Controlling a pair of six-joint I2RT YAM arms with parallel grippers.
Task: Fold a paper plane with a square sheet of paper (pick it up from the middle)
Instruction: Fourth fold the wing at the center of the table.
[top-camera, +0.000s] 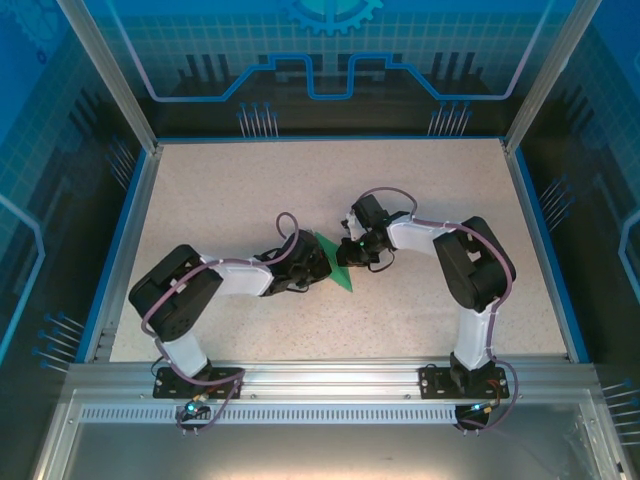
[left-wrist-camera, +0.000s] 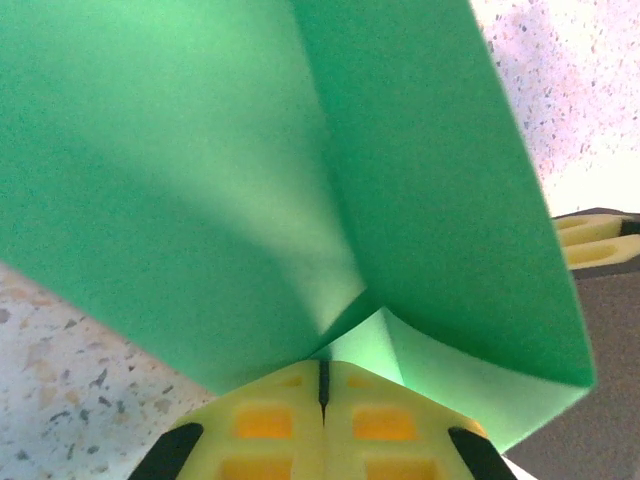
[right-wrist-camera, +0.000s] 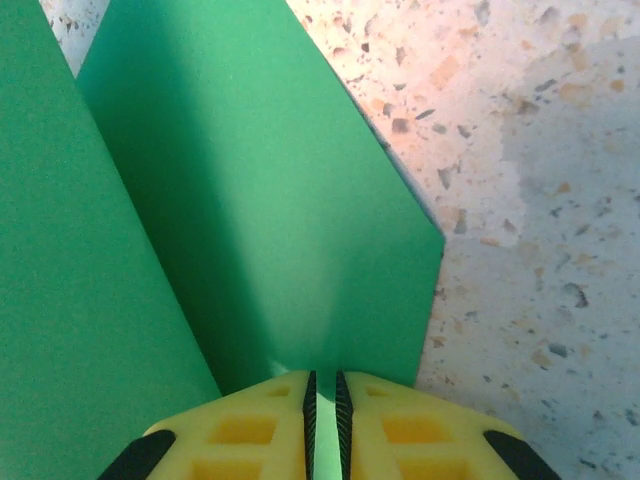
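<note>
The green sheet of paper (top-camera: 337, 264) is folded and held up over the middle of the table between both arms. In the left wrist view the paper (left-wrist-camera: 200, 180) rises in two creased flaps that meet at my left gripper (left-wrist-camera: 323, 362), whose jaws are shut on the fold. My left gripper (top-camera: 318, 262) sits on the paper's left side. My right gripper (top-camera: 353, 256) is on its right side. In the right wrist view the paper (right-wrist-camera: 280, 220) stands as angled panels, and my right gripper (right-wrist-camera: 325, 375) is slightly open around a thin edge of it.
The speckled beige table (top-camera: 230, 190) has a blue rim (top-camera: 125, 250) and metal posts at the back corners. The right gripper's yellow fingers (left-wrist-camera: 600, 240) sit close beside the paper in the left wrist view. Bare table (right-wrist-camera: 540, 200) lies to the right of the paper.
</note>
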